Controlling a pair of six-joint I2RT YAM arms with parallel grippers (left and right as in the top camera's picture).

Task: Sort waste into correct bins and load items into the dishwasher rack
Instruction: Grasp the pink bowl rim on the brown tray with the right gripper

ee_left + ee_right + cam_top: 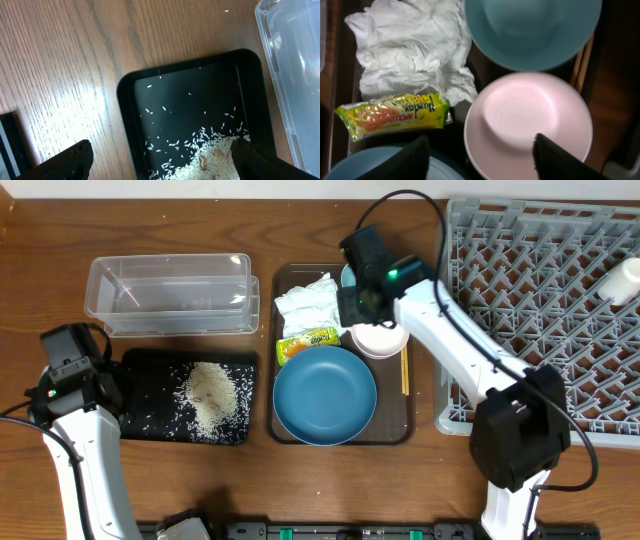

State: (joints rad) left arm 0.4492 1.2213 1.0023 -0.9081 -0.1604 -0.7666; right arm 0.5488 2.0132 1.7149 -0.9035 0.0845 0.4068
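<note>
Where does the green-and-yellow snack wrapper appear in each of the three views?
Overhead: the snack wrapper lies on the brown tray, between the tissue and the dark-blue bowl.
Left wrist: not in it.
Right wrist: lower left, just below the tissue.
Shared landmark: the crumpled white tissue, seen in the overhead and right wrist views.

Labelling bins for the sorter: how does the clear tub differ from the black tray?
The clear plastic tub is see-through and deep-walled; the black tray is opaque and shallow. The tub shows no waste inside; the tray holds a pile of white rice grains. Both are rectangular with rounded corners and similar in footprint.
</note>
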